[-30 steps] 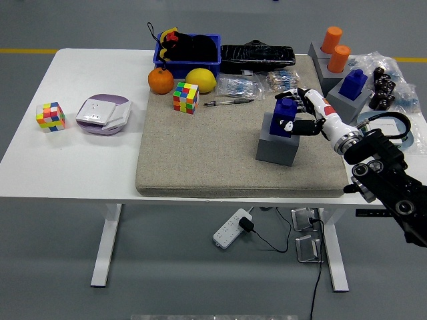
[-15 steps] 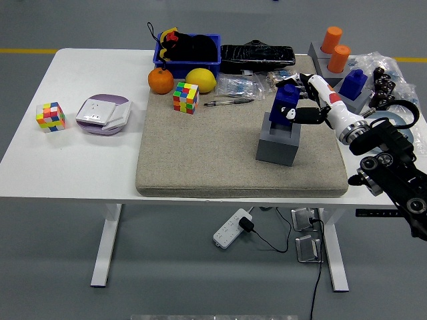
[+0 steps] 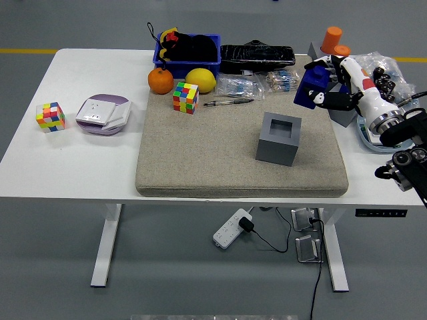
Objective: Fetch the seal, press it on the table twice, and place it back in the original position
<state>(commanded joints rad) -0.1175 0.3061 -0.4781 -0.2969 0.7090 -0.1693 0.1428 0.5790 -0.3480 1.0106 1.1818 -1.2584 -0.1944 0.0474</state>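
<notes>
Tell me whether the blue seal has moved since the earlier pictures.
Yes. The blue seal, gripped by the right hand, has come up out of the grey holder, which stayed put, and now hangs clear of it, toward the table's far right.

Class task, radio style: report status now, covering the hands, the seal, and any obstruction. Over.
Right hand shut on blue seal, held in the air. Grey holder empty on beige mat. Left hand not in view. Mat in front of holder clear.

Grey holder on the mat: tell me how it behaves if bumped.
The grey holder looks squat and flat-sided, so it should slide rather than roll. Its socket is empty now, so it is probably lighter. The mat looks coarse and would likely resist sliding.
</notes>
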